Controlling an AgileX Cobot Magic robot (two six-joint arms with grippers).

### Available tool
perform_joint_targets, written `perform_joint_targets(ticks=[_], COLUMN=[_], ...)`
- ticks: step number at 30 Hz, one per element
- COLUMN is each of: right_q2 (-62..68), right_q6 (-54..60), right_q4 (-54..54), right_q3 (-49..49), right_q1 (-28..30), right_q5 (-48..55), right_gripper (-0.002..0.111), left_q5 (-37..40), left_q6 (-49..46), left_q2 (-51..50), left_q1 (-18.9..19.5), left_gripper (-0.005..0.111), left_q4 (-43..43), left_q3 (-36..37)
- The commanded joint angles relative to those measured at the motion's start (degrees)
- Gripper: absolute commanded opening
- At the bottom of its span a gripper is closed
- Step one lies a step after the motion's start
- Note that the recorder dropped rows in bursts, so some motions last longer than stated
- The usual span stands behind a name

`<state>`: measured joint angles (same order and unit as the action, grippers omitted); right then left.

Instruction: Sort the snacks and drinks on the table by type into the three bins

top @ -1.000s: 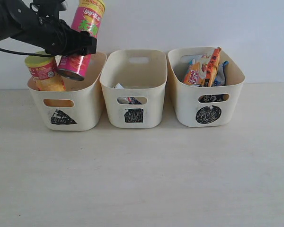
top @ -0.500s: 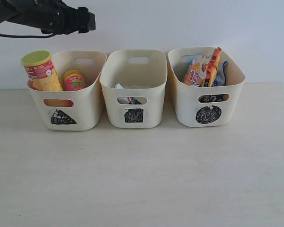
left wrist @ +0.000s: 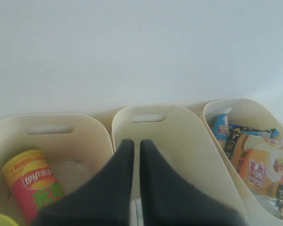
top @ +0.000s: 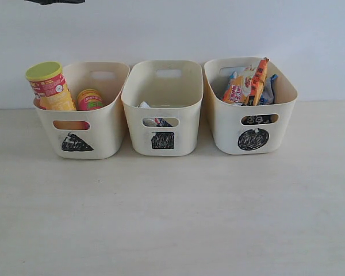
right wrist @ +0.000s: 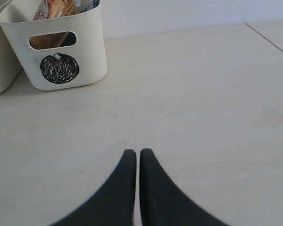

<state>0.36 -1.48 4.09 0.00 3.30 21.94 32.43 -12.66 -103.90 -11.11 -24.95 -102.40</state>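
Exterior view: three alike bins are seen in a row on the pale table. In the cream plastic tub marked with a black triangle, a tall yellow chip tube with a yellow-green lid is stood tilted, and a pink chip tube is set just beside it, lower in the tub. In the cream tub marked with a square, only a corner of a white-and-blue carton is shown above the rim. In the cream tub marked with a circle, a crinkly orange bag and a blue-and-black bag are stood together. The black left gripper is held above the tubs with its jaws pressed together and nothing between them. The black right gripper is clenched on nothing over bare table, near the circle tub.
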Motion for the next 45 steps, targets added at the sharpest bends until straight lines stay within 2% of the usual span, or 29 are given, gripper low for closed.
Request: perform_joint_targets(ticks=[1,13,23,27,32,45], right_q2=[-0.4,-0.4,-0.4,-0.4,-0.4,-0.4], right_q6=[0.1,0.1,0.1,0.1,0.1,0.1], right_q4=[0.0,0.0,0.0,0.0,0.0,0.0], right_q3=[0.0,0.0,0.0,0.0,0.0,0.0], right_q1=[0.1,0.1,0.1,0.1,0.1,0.1], right_q5=[-0.3,-0.3,-0.3,-0.3,-0.1,-0.1], right_gripper=[0.000,0.000,0.000,0.000,0.000,0.000], left_q5=[1.0,-3.3,-5.7,-3.8,0.3,0.6], left_q6=[2.6,3.3,4.5,4.5,4.5,4.5], left_q2=[7.6,35.7,63.3,71.5,78.5,85.9], left_q1=[2.0,14.2,14.8,14.8,14.8,14.8], left_gripper=[0.004,0.004,0.004,0.004,0.004,0.004], left_q4=[-0.2,-1.5,-1.6,-1.6,-3.2,-3.2], left_q3=[6.8,35.7,50.4,53.8,54.3,54.3])
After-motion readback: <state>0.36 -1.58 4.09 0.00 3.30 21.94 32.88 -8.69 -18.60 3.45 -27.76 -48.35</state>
